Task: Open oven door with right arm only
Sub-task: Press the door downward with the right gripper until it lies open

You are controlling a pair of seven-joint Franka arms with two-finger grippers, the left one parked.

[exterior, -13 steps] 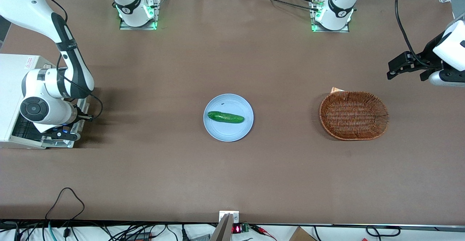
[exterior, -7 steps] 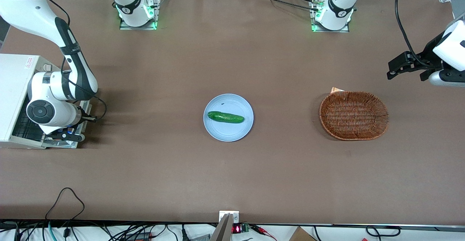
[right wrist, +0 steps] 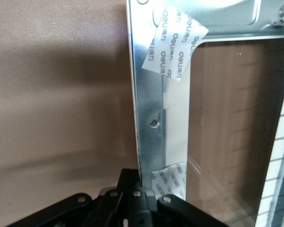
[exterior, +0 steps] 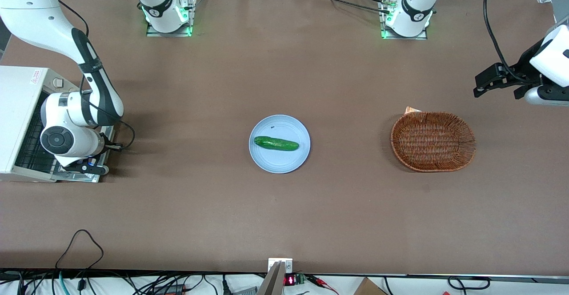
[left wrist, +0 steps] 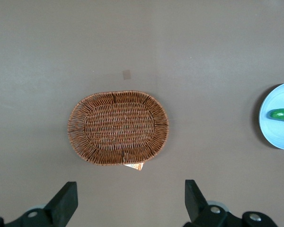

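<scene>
The white toaster oven [exterior: 18,90] stands at the working arm's end of the table. Its oven door [exterior: 73,177] hangs open, folded down nearly flat, and the wire rack [exterior: 33,148] inside shows. My right arm [exterior: 66,130] hovers over the door and hides most of it. The gripper [exterior: 98,169] sits at the door's free edge. In the right wrist view the silver door frame [right wrist: 151,104] with taped patches and its dark glass window [right wrist: 232,118] fill the right half of the picture, and the gripper [right wrist: 131,176] has its fingers pressed together against the frame's edge. The bar handle is hidden.
A light blue plate [exterior: 293,161] holding a cucumber [exterior: 276,143] lies mid-table. A wicker basket [exterior: 433,141] rests toward the parked arm's end. Cables [exterior: 80,246] trail over the table edge nearest the front camera.
My right arm has shifted away from the oven body toward the table's middle, and the door has swung farther down, showing more of the rack.
</scene>
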